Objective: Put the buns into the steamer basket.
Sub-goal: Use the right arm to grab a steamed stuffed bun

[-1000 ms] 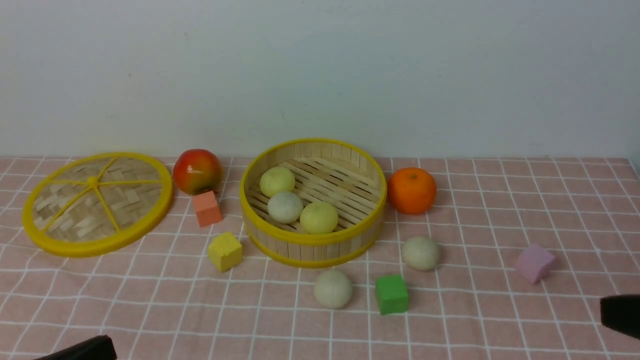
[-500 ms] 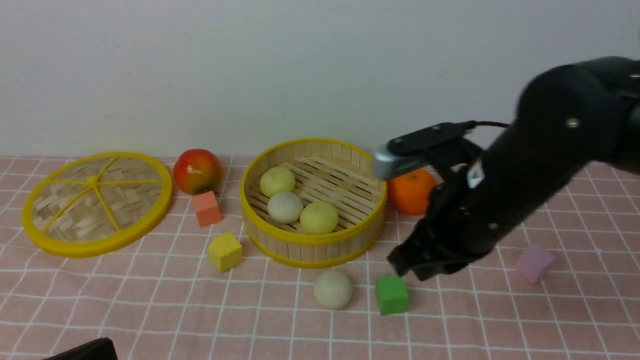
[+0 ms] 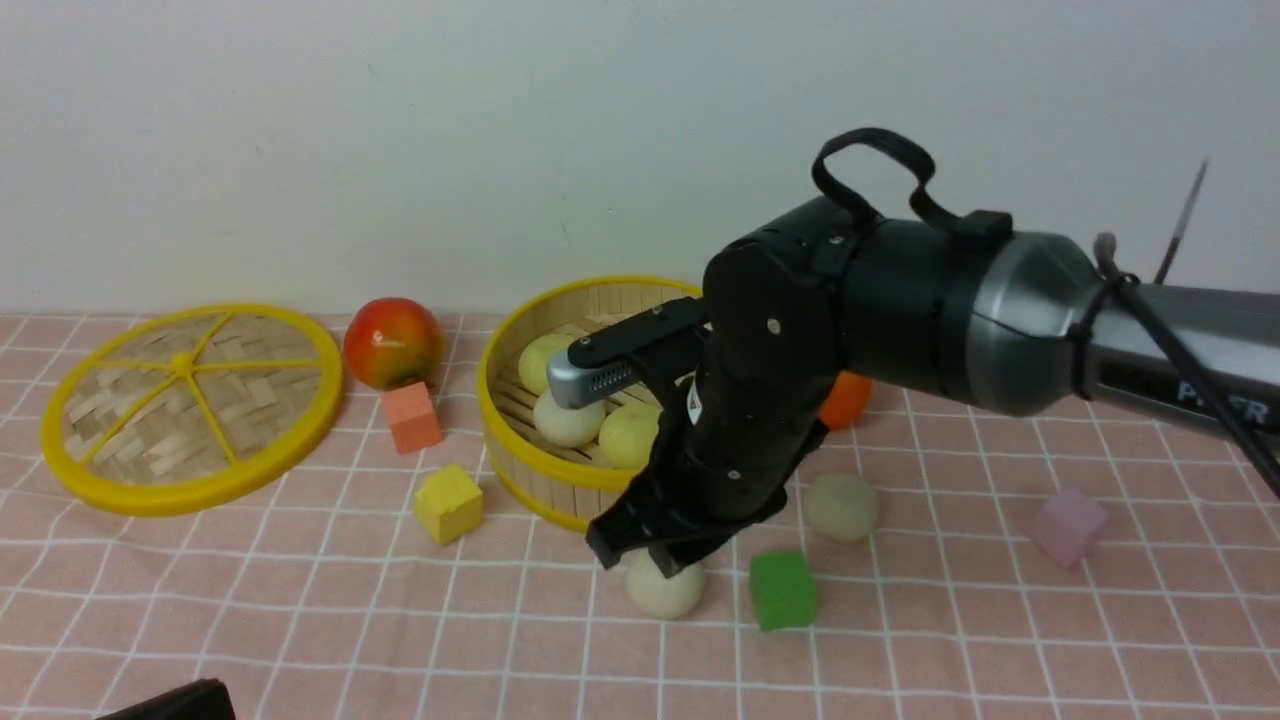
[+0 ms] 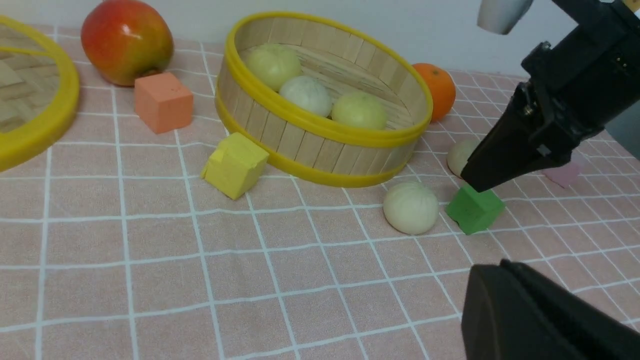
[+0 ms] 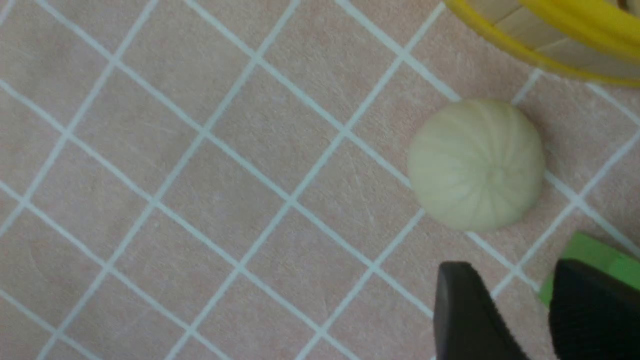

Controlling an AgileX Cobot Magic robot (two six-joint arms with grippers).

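The steamer basket [image 3: 512,445] stands mid-table with three buns inside: two pale yellow ones [image 3: 628,437] and an off-white one [image 3: 566,422]. Two off-white buns lie on the cloth in front of it, a near bun [image 3: 668,593] and one further right [image 3: 842,507]. My right gripper [image 3: 640,556] hangs just above the near bun, a little to its left, open and holding nothing. In the right wrist view that bun [image 5: 475,165] sits ahead of the parted fingertips [image 5: 457,272]. My left gripper [image 4: 500,272] stays low at the near left, shut and empty.
A green cube [image 3: 783,590] lies just right of the near bun. An orange [image 3: 848,403] is half hidden behind my right arm. An apple [image 3: 393,342], a salmon cube [image 3: 414,417], a yellow block [image 3: 449,502], the lid [image 3: 190,405] and a lilac block [image 3: 1070,527] lie around.
My right arm swung in from the right edge, passed over the right-hand bun and now hangs over the near bun; its jaws have opened. The left gripper has not moved.
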